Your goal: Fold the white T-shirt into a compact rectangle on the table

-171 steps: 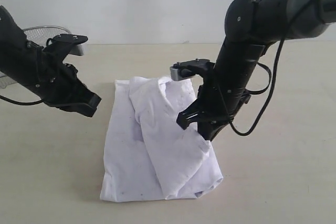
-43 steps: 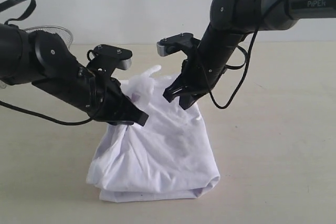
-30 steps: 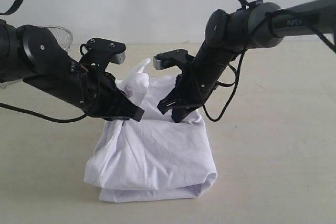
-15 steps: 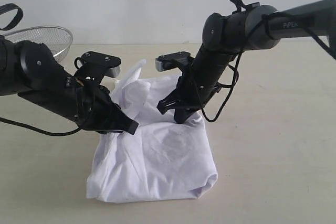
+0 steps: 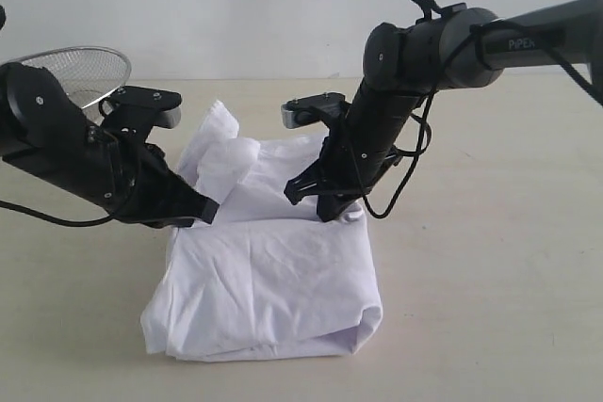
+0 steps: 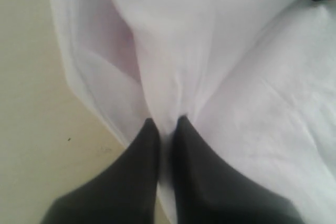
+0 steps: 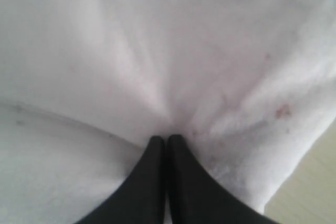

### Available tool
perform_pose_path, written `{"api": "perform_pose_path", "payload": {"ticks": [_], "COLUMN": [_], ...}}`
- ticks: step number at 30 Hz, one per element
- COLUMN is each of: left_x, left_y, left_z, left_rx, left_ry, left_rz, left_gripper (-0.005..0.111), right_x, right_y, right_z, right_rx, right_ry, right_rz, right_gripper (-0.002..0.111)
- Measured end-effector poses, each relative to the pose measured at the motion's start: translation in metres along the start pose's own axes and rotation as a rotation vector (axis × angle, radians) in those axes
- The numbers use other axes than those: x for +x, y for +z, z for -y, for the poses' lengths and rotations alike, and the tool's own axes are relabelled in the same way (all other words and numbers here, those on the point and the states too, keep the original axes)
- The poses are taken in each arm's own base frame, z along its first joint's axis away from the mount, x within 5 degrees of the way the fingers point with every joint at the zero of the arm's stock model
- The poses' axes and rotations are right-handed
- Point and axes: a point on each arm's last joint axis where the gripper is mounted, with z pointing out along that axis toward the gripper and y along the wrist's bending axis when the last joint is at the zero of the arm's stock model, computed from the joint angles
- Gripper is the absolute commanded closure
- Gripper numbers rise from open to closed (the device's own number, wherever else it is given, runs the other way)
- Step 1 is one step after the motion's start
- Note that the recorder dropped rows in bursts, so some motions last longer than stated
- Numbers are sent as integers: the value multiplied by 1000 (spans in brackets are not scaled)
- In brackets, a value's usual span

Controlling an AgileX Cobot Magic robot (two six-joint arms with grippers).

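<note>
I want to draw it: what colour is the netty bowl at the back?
Silver-grey wire mesh. The basket shows best in the exterior view.

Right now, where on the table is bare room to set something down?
Bare table right of the white T-shirt and at near left. Crowded: the middle, where left gripper and right gripper pinch it, and far left by the mesh basket.
</note>
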Motion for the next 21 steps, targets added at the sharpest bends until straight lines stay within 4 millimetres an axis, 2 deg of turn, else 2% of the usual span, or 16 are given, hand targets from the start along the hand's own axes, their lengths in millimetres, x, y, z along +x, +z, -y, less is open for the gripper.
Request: {"api": "perform_pose_path", "payload": {"ticks": [12, 15, 19, 21], "left_x": [1, 1, 1, 0], "left_y": [1, 0, -2, -2], "left_z": [-2, -7, -20, -24], "left_rx": [-13, -29, -63, -75], "left_ry": [0, 25, 32, 30], "left_rz": [10, 10, 18, 30], "left_gripper": [101, 87, 52, 41], "right_x": [0, 1, 1, 1], "right_y": [0, 0, 0, 0], "right_z": [0, 0, 0, 0], "right_rx": [0, -1, -1, 0], "right_ry": [-1, -1, -2, -3], "right_rz": [-4, -7, -13, -14], "right_gripper": [108, 108, 108, 108]}}
